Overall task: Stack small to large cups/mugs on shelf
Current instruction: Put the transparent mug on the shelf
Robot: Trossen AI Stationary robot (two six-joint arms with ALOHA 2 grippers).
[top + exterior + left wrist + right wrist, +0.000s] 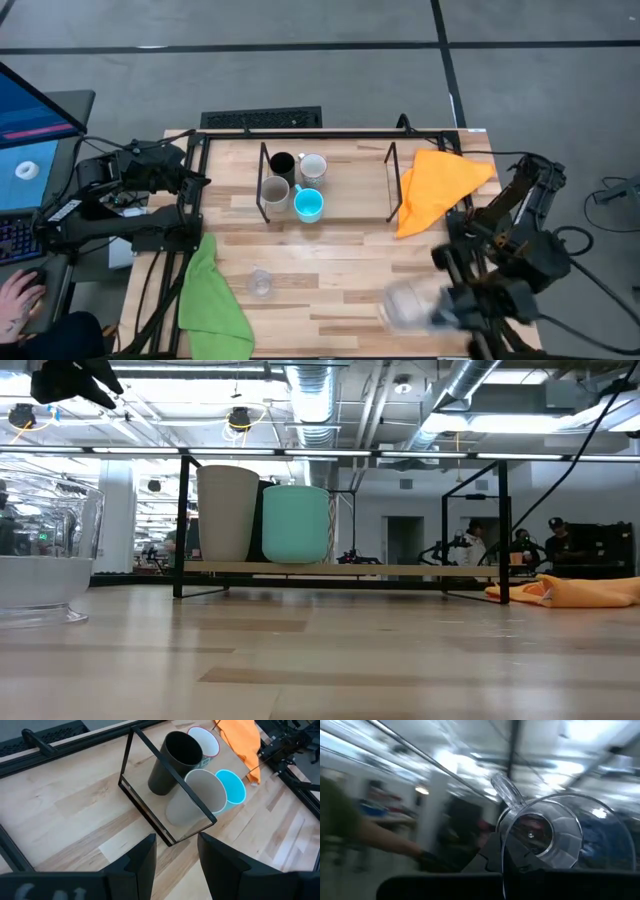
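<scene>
I have the right gripper [440,312] clenched on a clear glass cup [405,303], well off the shelf [345,205] toward the table's near edge — I should level it before carrying. It looks thin-walled, with a small handle. 4 mugs [296,183] crowd the shelf's left end. The left gripper [176,851] waits just left of the shelf, jaws released.

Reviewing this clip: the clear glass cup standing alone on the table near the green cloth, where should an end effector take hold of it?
Grip the clear glass cup across its rim from straight above. It stands upright, mouth up, apart from the green cloth; no handle is discernible.
</scene>
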